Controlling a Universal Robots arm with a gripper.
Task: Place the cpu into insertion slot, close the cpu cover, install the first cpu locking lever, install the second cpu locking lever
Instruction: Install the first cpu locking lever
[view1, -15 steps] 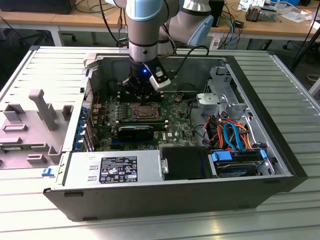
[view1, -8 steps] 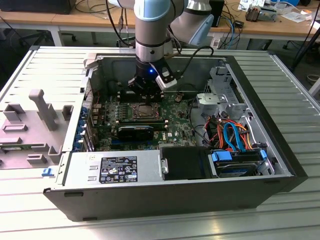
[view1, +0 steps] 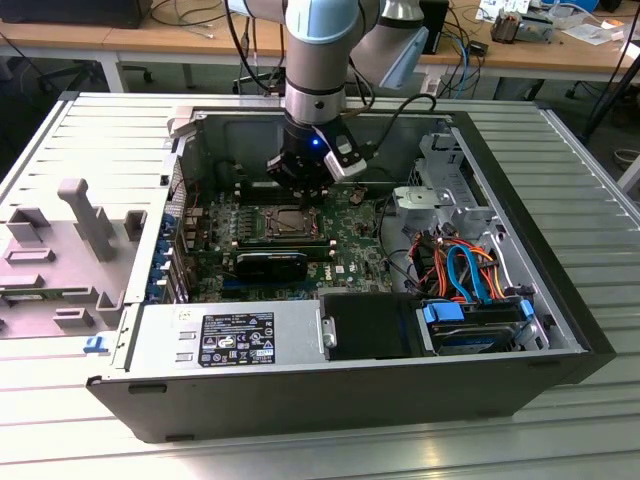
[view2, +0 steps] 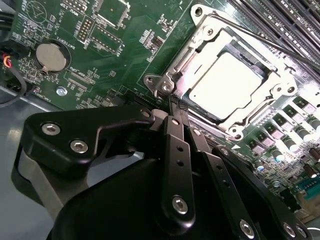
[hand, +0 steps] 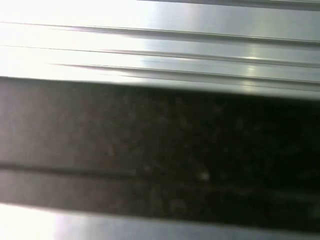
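Black tool (view2: 176, 107), fingers pressed together with nothing between them, hovers just beside the socket's corner; the chip (view2: 231, 86) lies seated in the socket (view2: 277, 90) under the closed cover (view2: 200, 42).

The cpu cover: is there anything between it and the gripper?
Nothing visible. In the second wrist view the gripper sits right at the edge of the cpu cover, which lies down around the cpu.

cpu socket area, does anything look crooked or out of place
Nothing stands out. In the second wrist view the cpu sits flat and square in the insertion slot, with the cpu cover lying over its edges. The gripper is at the socket's corner.
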